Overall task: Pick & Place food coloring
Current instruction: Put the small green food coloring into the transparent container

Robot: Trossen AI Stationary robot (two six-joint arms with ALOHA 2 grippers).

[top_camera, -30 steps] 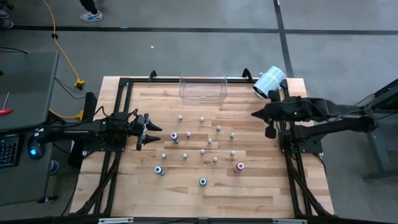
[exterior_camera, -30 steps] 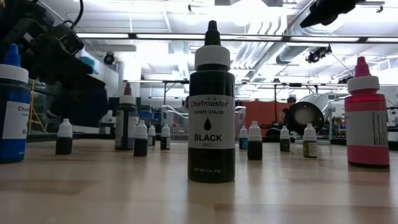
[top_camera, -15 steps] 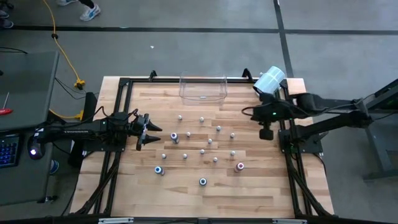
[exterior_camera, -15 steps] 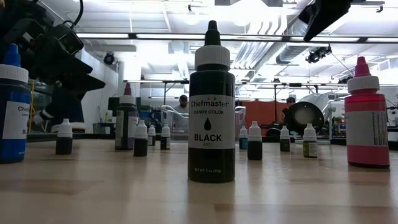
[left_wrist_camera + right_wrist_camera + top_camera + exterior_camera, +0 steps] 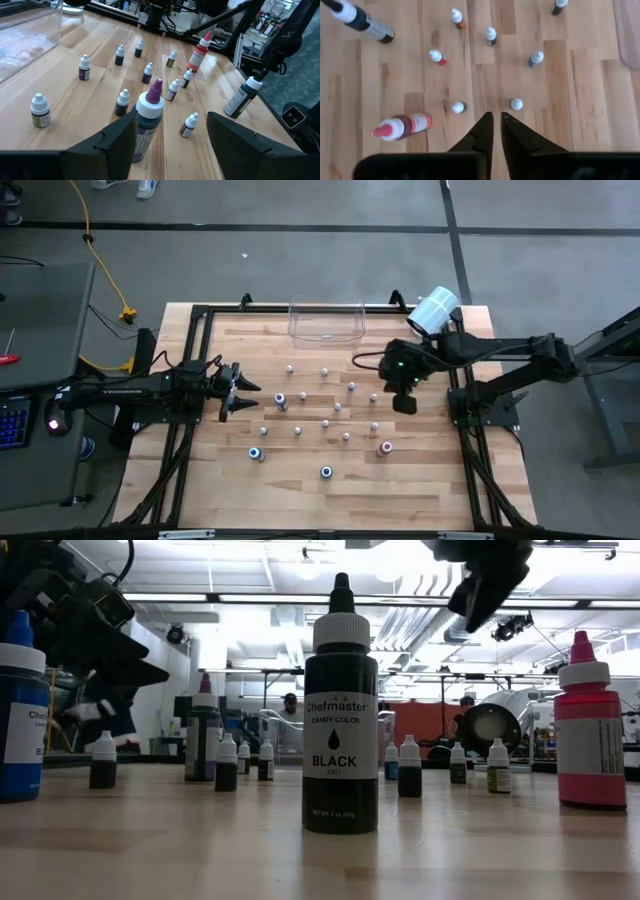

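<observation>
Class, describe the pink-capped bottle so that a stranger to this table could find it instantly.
Start at the clear plastic bin on the table's far edge, then cross the scattered bottles towards the near right. There stands the pink bottle: bigger than the tiny white-capped droppers beside it, and the only one with pink body and cap.

Small dropper bottles (image 5: 325,423) spread out mid-table, wide gaps between them. At twelve o'clock the clear bin (image 5: 327,321) blocks the far edge; paper roll (image 5: 433,311) sits at two. Six o'clock boards (image 5: 330,505) lie open beyond the black bottle (image 5: 326,472).
</observation>
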